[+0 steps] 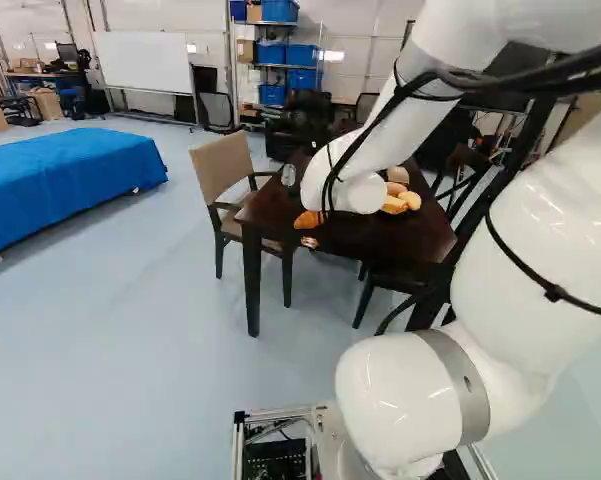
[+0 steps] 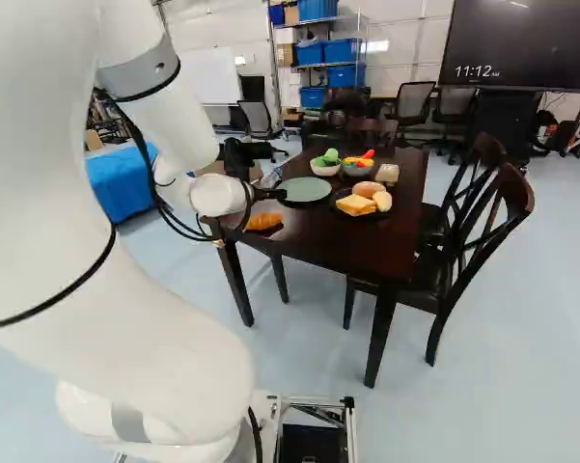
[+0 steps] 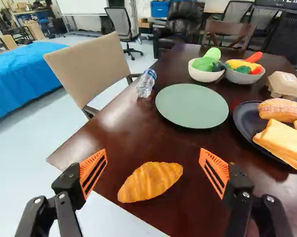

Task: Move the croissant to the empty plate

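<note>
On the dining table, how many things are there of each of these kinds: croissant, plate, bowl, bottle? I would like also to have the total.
Croissant: 1
Plates: 2 (green plate, dark plate)
Bowls: 2 (white bowl, grey bowl)
Bottle: 1
Total: 6

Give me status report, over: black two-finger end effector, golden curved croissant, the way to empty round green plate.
End effector open. Croissant not gripped, lying on dark wooden table. Plate bare; nothing stands between it and croissant.
</note>
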Motion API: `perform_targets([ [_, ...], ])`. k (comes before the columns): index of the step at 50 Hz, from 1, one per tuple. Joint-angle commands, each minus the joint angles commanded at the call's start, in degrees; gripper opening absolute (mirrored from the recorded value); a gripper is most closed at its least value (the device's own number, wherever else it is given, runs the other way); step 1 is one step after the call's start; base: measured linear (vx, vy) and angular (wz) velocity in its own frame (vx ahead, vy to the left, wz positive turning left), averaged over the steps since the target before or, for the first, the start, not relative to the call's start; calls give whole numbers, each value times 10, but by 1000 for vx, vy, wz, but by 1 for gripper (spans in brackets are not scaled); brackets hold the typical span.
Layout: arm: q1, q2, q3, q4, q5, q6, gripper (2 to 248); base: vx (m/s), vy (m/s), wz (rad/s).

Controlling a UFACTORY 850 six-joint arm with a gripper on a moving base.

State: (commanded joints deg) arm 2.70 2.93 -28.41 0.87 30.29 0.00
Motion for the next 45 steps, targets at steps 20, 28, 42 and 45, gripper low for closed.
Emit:
perform_targets([
  [20,-1,-13,-42,8,-93,0,247,0,0,0],
  [28,-2,-12,-52,11,-130,0,247,0,0,0],
  [42,-2,-8,-69,17,-196,0,247,0,0,0],
  [45,-2,-7,-73,18,-210,0,247,0,0,0],
])
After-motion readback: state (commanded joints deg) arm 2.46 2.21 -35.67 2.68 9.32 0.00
